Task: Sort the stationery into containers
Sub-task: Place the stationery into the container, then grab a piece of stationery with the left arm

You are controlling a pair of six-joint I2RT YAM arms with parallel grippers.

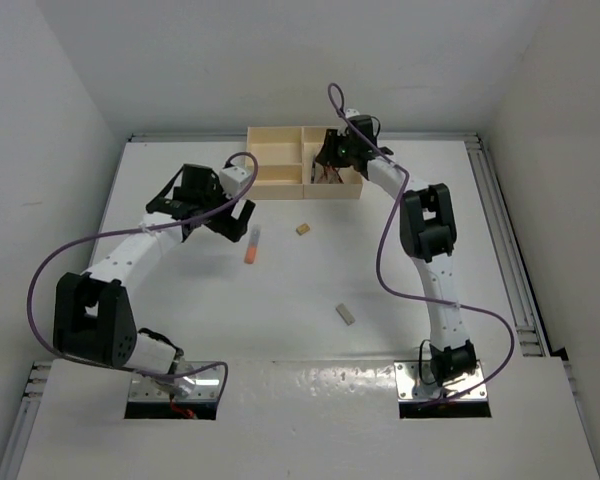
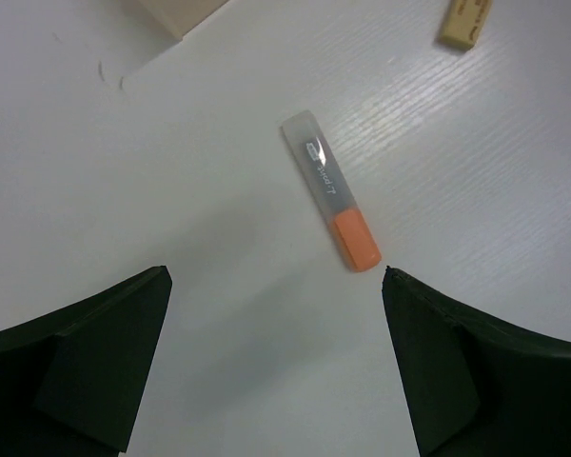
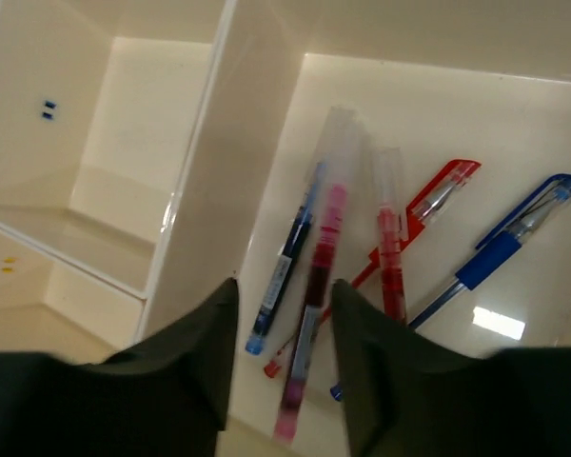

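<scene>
— So, how far along is the sorting?

— Past halfway, I'd judge. Several pens, red and blue, lie in the right-hand compartment of the tray, which sits against the far edge of the desk.

— What's left?

— Three things out on the desk. The marker lies left of the middle. The tan block lies just short of the tray. The eraser lies right of the middle, toward the near edge.

— And the grippers?

— The left gripper hangs over the marker with its jaws spread wide, holding nothing. The right gripper is over the pens, jaws only partly apart. One red pen lies between them, but the gap looks wider than the pen, so I'd say it isn't pinched.
</scene>
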